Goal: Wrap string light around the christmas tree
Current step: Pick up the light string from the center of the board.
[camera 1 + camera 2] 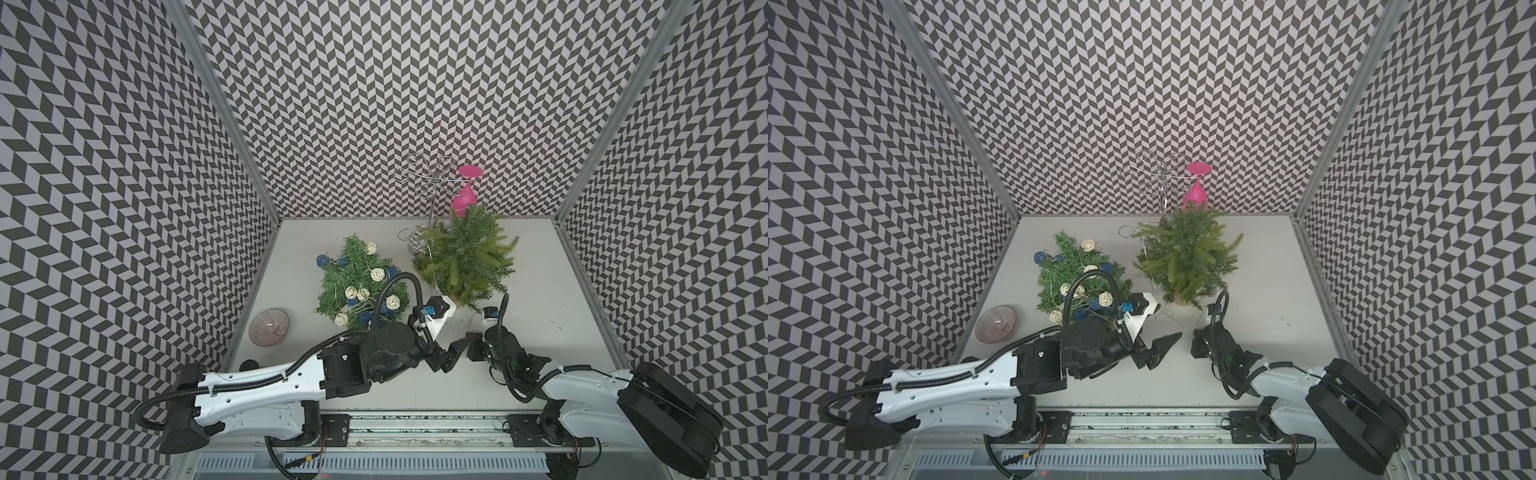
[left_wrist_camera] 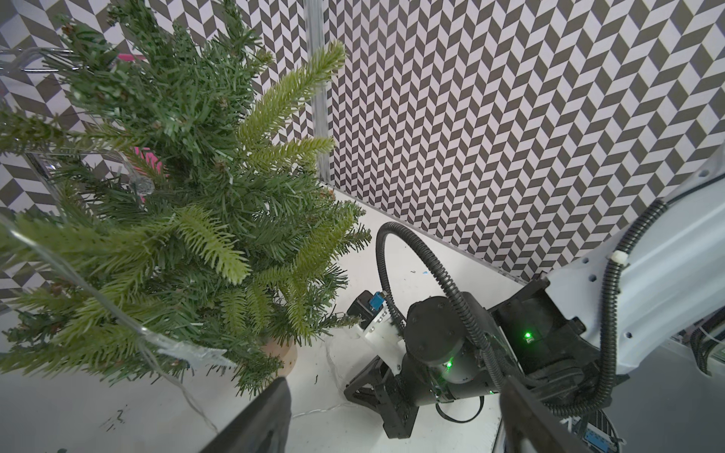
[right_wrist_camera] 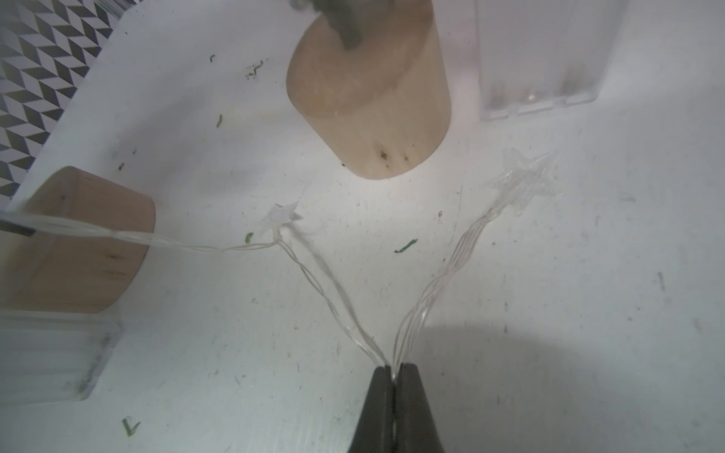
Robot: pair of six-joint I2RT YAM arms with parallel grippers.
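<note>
The step in hand seems to be the taking up of the loose wire. The right gripper [image 3: 393, 370] has its jaws pressed together on the string light [image 3: 445, 274], where two strands meet on the counter [image 1: 561, 291], just on the near side of the wooden base [image 3: 368, 98] of the christmas tree [image 1: 463, 257]. The left gripper [image 1: 1160, 347] hangs to the left of it, jaws wide apart and holding nothing. Part of the string light lies over the left branches of the tree, and the rest lies loose on the counter by the base, so I judge the wrapping is only at its beginning. The next move calls for lifting the pinched wire and leading it around the tree gently, because a hard pull could tip the tree. The wire is thin, clear and twisted, with small transparent star lamps [image 3: 525, 176], and it is hard to see on the white counter. The tree has plastic needles, dark and pale green, on a smooth round block. To its left stands a second tree [image 1: 361, 282] with woven balls, blue and cream.
</note>
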